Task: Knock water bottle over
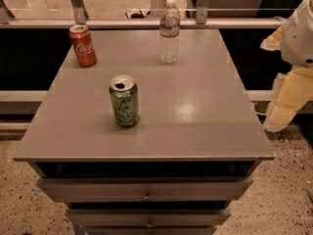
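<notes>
The water bottle is a small clear ribbed plastic bottle with a white cap and a thin red-and-white label band. It stands upright near the far edge of the grey table, right of centre. My gripper hangs at the right edge of the view, beyond the table's right side and well to the right of and nearer than the bottle. It touches nothing.
A red cola can stands upright at the far left of the table. A green soda can stands upright in the middle-left. Drawers sit below the front edge. A glass railing runs behind the table.
</notes>
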`<move>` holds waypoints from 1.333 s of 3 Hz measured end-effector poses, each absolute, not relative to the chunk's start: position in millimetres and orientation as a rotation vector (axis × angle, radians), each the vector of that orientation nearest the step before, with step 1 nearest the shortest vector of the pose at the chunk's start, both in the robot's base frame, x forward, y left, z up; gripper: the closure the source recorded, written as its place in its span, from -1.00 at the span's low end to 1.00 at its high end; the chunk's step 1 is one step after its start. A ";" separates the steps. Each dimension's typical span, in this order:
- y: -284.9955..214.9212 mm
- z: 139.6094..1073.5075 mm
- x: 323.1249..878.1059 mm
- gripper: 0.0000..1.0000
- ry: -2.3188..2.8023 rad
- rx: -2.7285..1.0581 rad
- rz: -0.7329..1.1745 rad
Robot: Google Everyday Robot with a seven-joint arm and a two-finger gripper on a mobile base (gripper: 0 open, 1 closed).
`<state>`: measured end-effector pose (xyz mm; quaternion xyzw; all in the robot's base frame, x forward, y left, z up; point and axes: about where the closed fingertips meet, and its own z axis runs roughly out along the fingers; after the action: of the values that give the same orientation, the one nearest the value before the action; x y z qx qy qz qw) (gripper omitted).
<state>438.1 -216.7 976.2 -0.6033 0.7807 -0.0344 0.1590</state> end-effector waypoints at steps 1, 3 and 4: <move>-216.6 976.2 438.1 -1.00 2.232 -1.725 -0.099; -186.0 939.3 551.9 -1.00 2.094 -1.559 0.060; -173.2 926.3 614.5 -1.00 2.033 -1.456 0.120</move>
<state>614.5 -173.2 926.3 -0.5522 0.7712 0.0453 0.3136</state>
